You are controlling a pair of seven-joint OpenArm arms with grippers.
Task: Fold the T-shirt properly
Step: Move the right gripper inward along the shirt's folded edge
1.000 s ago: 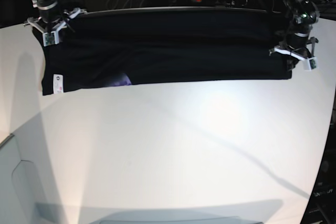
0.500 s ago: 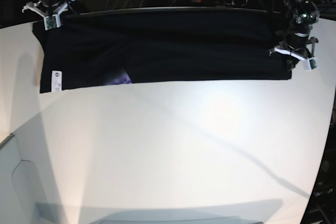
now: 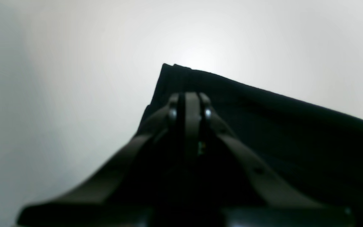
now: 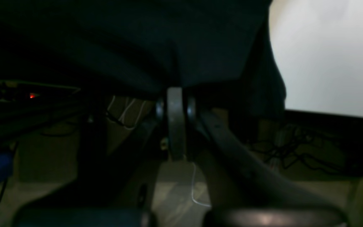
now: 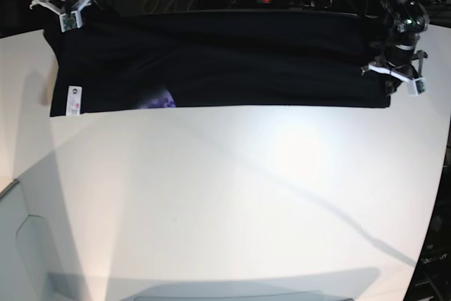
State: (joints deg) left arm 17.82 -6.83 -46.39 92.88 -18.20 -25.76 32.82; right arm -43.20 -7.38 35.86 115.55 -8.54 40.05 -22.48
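A black T-shirt (image 5: 225, 61) lies stretched in a long band along the far edge of a white bench (image 5: 232, 202), with a small white label (image 5: 72, 99) at its near corner on the base view's left and a patch of purple print (image 5: 161, 99) just beside the near hem. Your right gripper (image 5: 67, 6) sits at the far corner on that same side, past the bench edge, and the right wrist view shows its fingers (image 4: 175, 104) closed together on a fold of the dark cloth, which hangs over the edge above cables and floor. Your left gripper (image 5: 396, 75) rests at the opposite end of the band, and the left wrist view shows its fingers (image 3: 189, 110) closed on the cloth close to the shirt's corner. The step in hand looks like drawing the shirt taut and square before a fold. To do it well, keep both pinches firm, match the height and pace of the two arms so the band stays straight, and bring the right end back over the bench so no cloth drapes off the edge. Pull only until wrinkles flatten; harder tension could slip the fabric out of a pinch or skew the hem line.
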